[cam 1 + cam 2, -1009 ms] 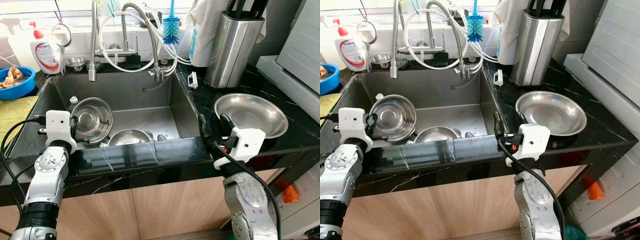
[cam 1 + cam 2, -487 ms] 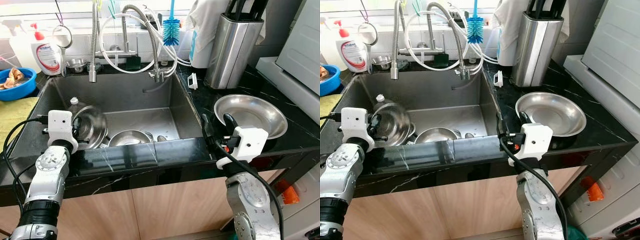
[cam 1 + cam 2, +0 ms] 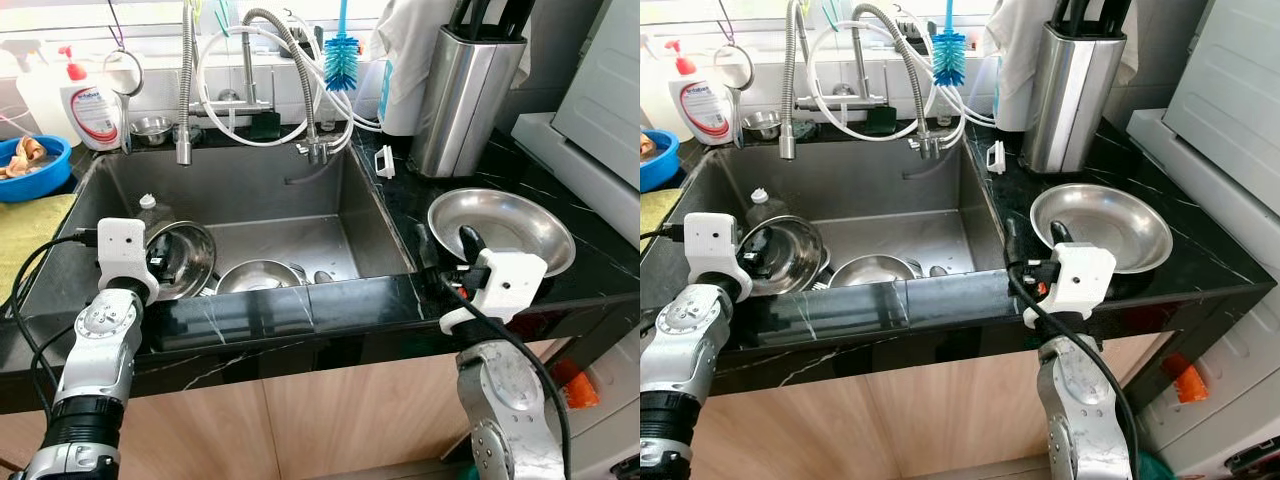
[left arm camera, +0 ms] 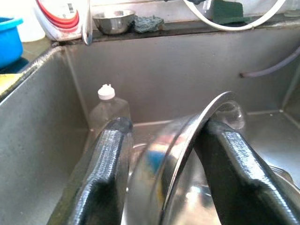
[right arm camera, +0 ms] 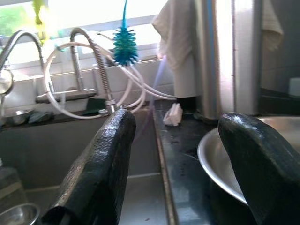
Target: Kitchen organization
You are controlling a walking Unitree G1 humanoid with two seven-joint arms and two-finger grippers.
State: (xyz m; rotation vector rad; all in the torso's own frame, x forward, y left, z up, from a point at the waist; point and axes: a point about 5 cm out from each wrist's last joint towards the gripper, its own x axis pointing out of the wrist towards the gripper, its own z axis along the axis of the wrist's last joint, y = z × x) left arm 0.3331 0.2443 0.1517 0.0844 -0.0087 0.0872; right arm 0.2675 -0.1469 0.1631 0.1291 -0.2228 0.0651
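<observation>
**sinkwatcher:** Tool on the left arm [image 4: 161, 178] has its two black fingers open on either side of the rim of a round stainless steel bowl [image 3: 180, 258], which sits tilted up on edge at the left side of the steel sink basin [image 3: 290, 195]. Looks to me like it's going for a pickup, bowl not out of the sink yet.

**dishguy:** And the right one?

**sinkwatcher:** Right tool [image 5: 187, 154] is spread wide with nothing in it, hovering at the black marble tabletop [image 3: 480, 170] edge, just beside the wide shallow steel pan [image 3: 510, 225] that's already sitting up there.

**dishguy:** So how far along?

**sinkwatcher:** Early, I'd guess. One pan is out; a smaller steel bowl [image 3: 258, 275] lies at the sink bottom near the front wall, plus a clear plastic bottle with a white cap [image 4: 107, 105] in the left corner. All that's left to sort.
</observation>
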